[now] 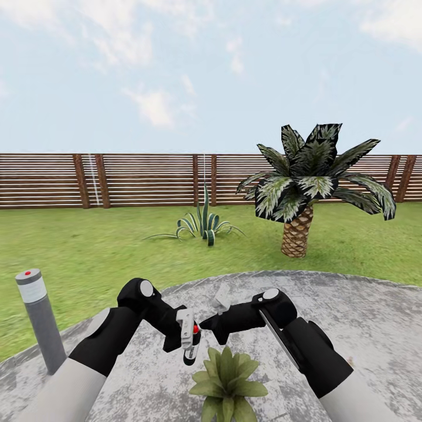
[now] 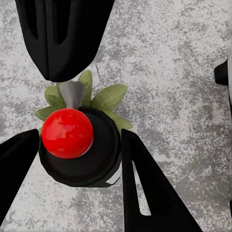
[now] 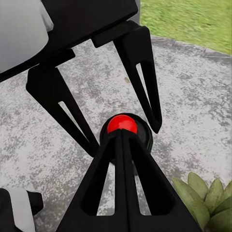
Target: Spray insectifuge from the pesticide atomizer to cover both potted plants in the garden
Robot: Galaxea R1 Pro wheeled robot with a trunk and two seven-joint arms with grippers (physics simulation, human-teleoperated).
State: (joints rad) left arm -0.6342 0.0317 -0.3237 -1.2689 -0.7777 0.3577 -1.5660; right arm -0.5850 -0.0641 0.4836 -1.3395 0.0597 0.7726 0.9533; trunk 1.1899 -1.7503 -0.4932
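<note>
Stone patio spreads wide and bare toward three o'clock, and its curved edge meets the lawn at twelve o'clock. A grey lamp post stands at nine o'clock at the patio's edge. A palm and a spiky agave grow on the grass before the brown fence.

The left gripper has its fingers closed around the pesticide atomizer, which has a red ball on top. The right gripper hangs just beside the bottle's top; its fingers are closed. A potted plant sits right under the bottle. No writing can be read.
</note>
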